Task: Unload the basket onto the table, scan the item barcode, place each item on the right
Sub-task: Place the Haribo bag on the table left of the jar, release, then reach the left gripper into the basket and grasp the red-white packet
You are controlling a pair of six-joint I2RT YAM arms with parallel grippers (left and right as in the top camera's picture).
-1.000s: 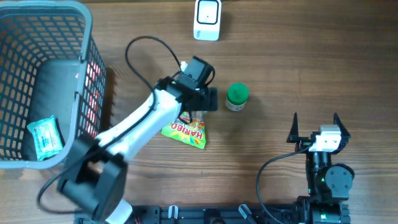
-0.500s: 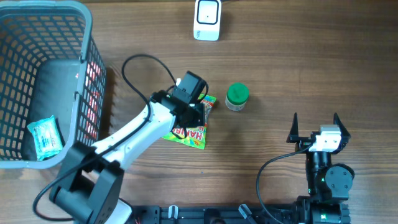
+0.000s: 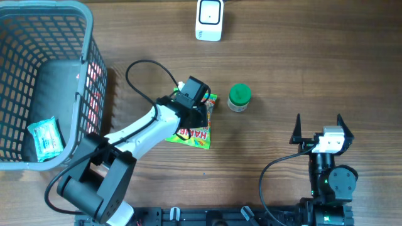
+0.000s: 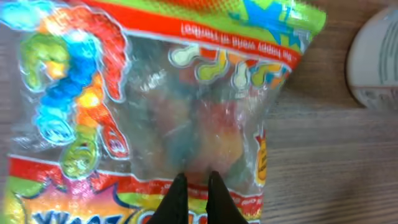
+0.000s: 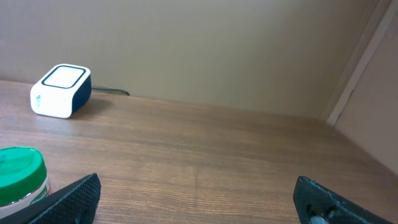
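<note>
A colourful Haribo candy bag (image 3: 196,135) lies flat on the wooden table, filling the left wrist view (image 4: 174,93). My left gripper (image 3: 204,110) sits on the bag's upper part, its two black fingers drawn together with only a sliver of space between the tips (image 4: 193,177); it is shut and empty. The white barcode scanner (image 3: 209,19) stands at the table's far edge, also seen far left in the right wrist view (image 5: 61,90). My right gripper (image 3: 317,120) rests at the near right, open, with bare wood between its fingers (image 5: 196,199).
A small jar with a green lid (image 3: 239,97) stands just right of the bag, showing at the edge of both wrist views (image 4: 376,62) (image 5: 22,177). A grey mesh basket (image 3: 88,37) at the left holds a pale blue packet (image 3: 45,139).
My left gripper has come down onto the candy bag and shut, shifting slightly toward the near side. The right arm has not moved.
</note>
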